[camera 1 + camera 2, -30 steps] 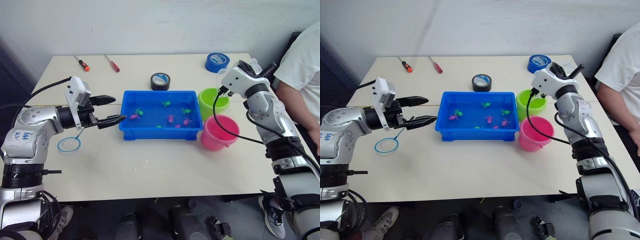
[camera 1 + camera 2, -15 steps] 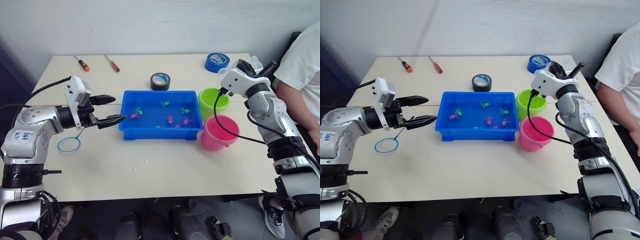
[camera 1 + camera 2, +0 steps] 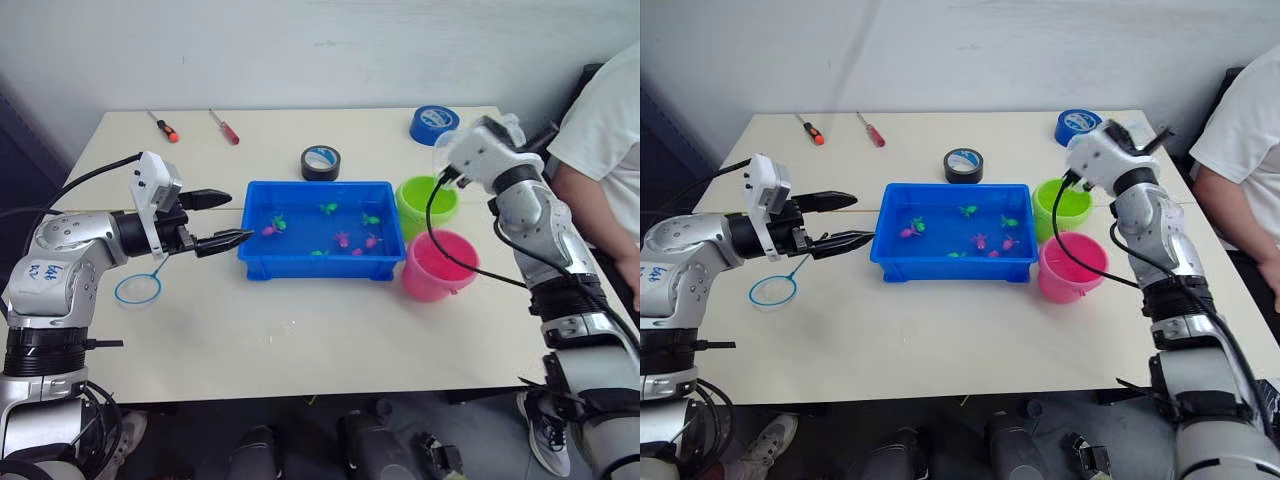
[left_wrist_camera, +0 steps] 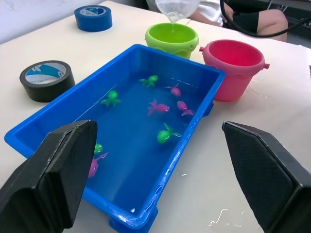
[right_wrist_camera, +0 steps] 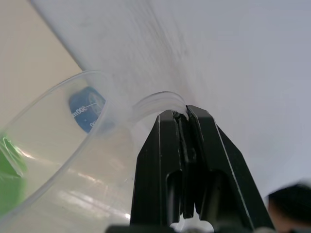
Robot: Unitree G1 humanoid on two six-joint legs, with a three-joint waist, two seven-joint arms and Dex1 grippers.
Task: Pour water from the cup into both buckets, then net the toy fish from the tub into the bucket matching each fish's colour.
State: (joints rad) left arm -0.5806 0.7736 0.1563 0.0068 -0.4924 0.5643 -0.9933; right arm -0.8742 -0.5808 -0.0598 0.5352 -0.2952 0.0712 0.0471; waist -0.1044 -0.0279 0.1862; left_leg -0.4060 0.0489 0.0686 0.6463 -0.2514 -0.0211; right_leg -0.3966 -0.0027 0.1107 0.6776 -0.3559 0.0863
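R gripper [image 5: 183,121] has its fingers clamped on the rim of the clear cup [image 4: 176,8], held tilted above the lime green bucket [image 3: 427,202]; in left wrist view a thin stream of water runs from the cup's lip into that bucket. Pink bucket [image 3: 438,265] stands just beside the green one, nearer the robot, touching or nearly touching the R end of the blue tub [image 3: 322,260]. Tub sits mid-desk w/ water in it & the toy fish [image 4: 160,107] scattered inside, some green, some pink/magenta.

L gripper [image 3: 222,219] hovers just off the tub's L end, fingers apart & holding nothing, tips pointing toward the tub. Blue-rimmed net [image 3: 138,288] lies flat on the desk [image 3: 300,340] below the L forearm, hoop toward the near-L side, thin handle running up under the arm.

Far side of desk: black tape roll [image 3: 321,162] just behind the tub, blue tape roll [image 3: 433,123] near the far-R corner, 2 screwdrivers, an orange-handled one [image 3: 164,127] & a red-handled one [image 3: 225,128], lying well apart from the tub at far L. Person in a white shirt [image 3: 600,130] sits at the R edge of the desk
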